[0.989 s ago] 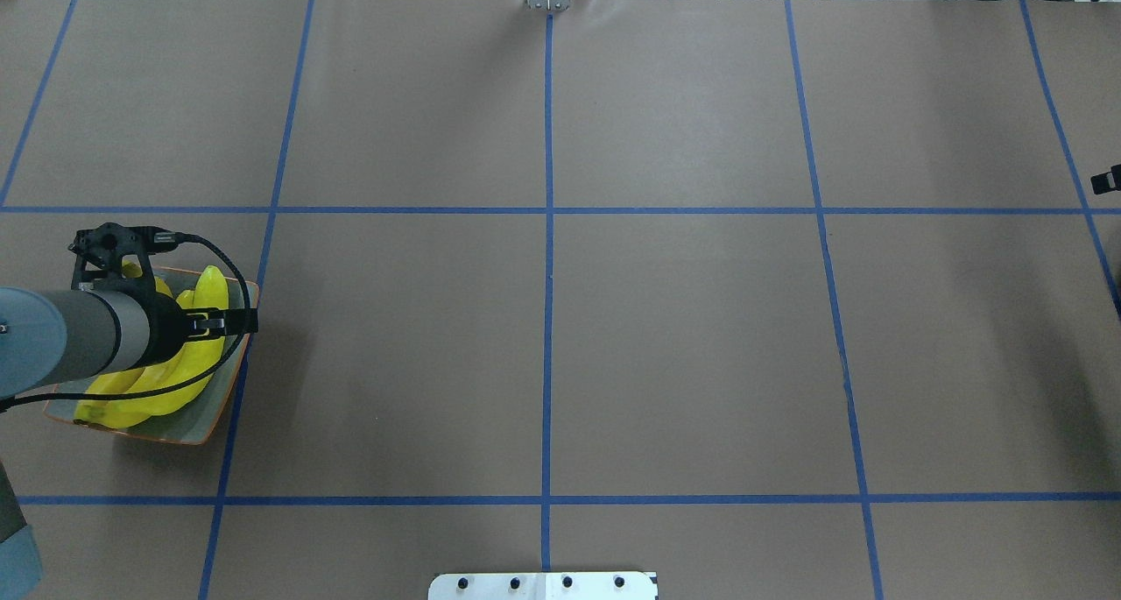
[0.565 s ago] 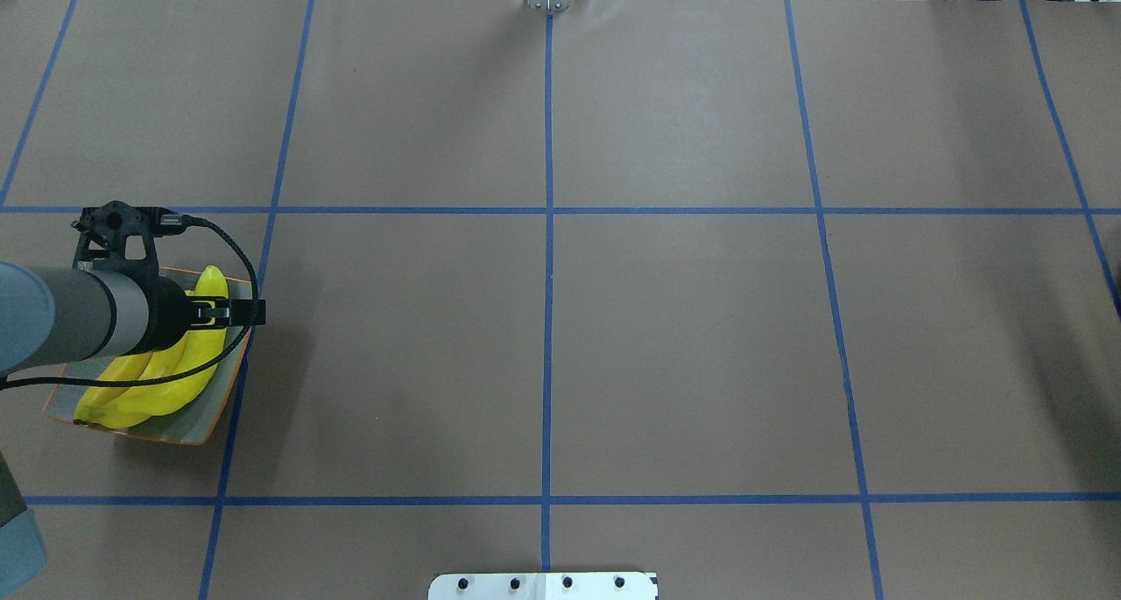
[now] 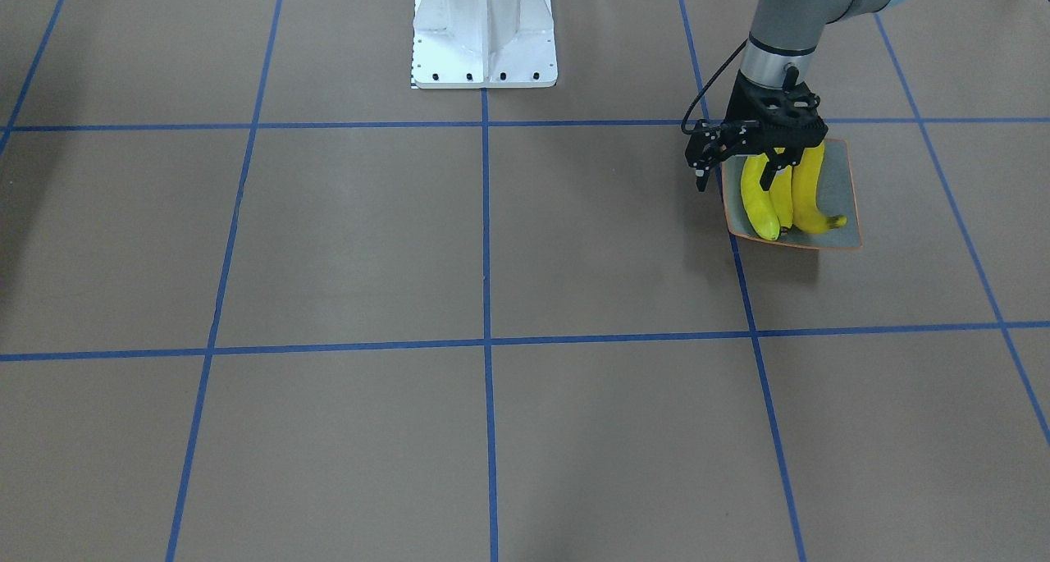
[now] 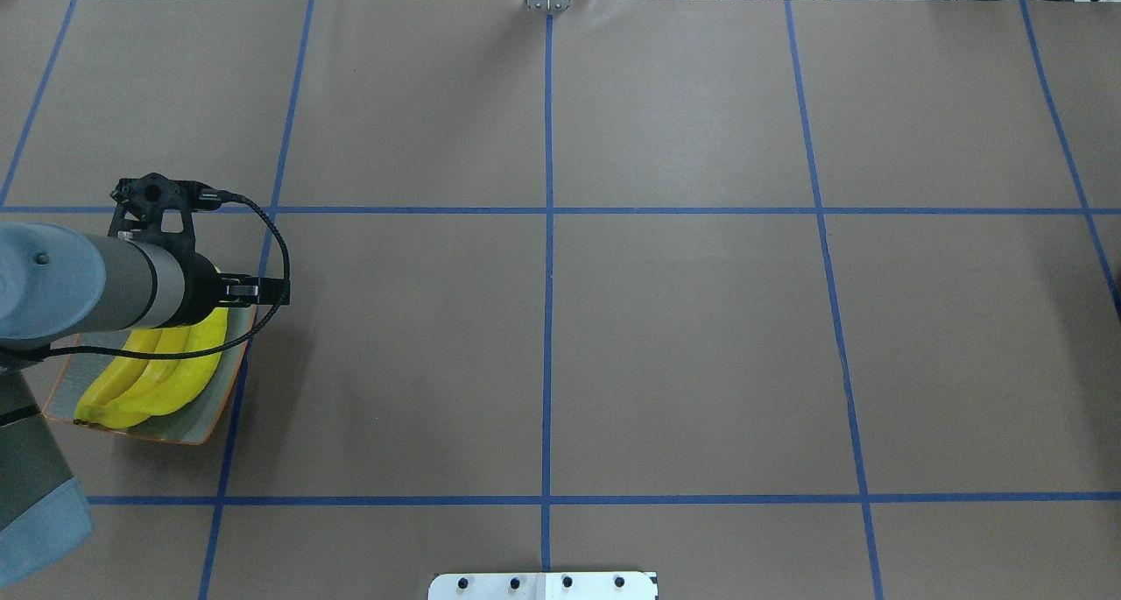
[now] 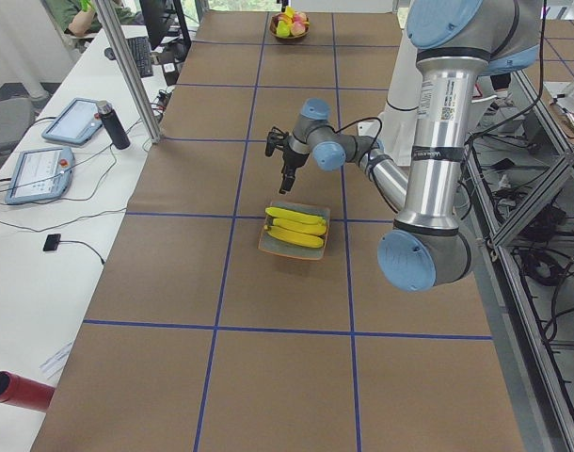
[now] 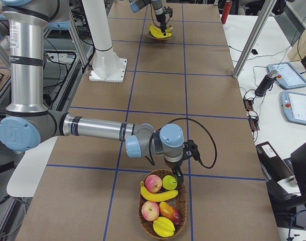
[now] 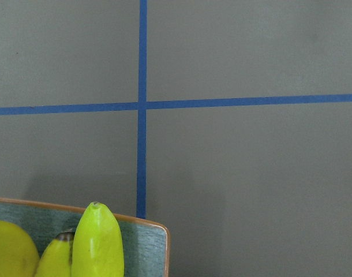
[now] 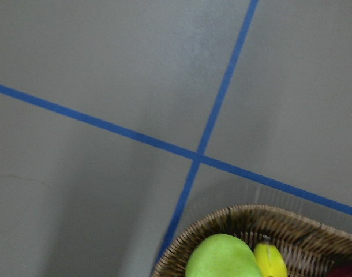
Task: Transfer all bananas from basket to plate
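Note:
Three yellow bananas (image 3: 759, 201) lie side by side on the grey-blue plate (image 3: 833, 185) with the orange rim. They also show in the overhead view (image 4: 158, 377) and the left wrist view (image 7: 98, 242). My left gripper (image 3: 779, 171) hangs open and empty above the plate's far end, clear of the bananas. One banana (image 6: 155, 194) lies in the wicker basket (image 6: 141, 213) among other fruit. My right gripper (image 6: 179, 175) hovers over the basket's near rim; it is open.
The basket also holds a green fruit (image 8: 222, 259), red apples (image 6: 153, 183) and a yellow fruit (image 6: 164, 227). The robot's white base (image 3: 484, 33) stands mid-table. Brown paper with blue tape lines (image 4: 547, 232) covers the table.
My left gripper has risen off the bananas and drifted toward the plate's far right corner. The right arm's tip at the overhead view's right edge has left that view.

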You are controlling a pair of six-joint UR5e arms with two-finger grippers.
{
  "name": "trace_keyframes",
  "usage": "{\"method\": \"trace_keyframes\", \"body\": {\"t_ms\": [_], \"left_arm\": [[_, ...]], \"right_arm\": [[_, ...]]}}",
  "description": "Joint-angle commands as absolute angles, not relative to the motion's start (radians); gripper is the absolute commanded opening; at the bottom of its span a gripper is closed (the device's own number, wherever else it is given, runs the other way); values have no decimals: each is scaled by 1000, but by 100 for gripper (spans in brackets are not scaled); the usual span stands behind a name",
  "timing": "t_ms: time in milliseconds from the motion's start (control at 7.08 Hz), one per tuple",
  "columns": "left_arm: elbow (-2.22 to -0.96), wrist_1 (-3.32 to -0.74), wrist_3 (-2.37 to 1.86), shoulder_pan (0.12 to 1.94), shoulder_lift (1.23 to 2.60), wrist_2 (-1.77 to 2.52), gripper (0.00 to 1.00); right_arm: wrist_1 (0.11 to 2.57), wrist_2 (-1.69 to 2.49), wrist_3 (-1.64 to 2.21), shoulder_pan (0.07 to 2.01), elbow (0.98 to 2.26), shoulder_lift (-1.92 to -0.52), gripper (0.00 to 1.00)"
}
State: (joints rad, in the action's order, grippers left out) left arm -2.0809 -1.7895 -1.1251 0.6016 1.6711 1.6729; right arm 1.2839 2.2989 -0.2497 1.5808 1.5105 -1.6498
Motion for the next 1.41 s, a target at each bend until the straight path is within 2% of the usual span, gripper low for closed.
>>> {"method": "trace_keyframes", "body": {"t_ms": [0,848,989,1272], "left_arm": [[-2060,-1789,-1127,600,1700,1672,100],[-2020,-1793,-1138,598,1738,1667,100],[-2017,-1793,-1138,598,1741,1667,100],[-2013,-1793,-1138,598,1741,1666,100]], "right_arm": [[1286,2341,-295,1621,1476,-1687,100],[1292,2439,-295,1626,1261,-1595,96],[1293,2454,-302,1626,1208,-1573,92],[1296,2448,-304,1624,1204,-1575,83]]}}
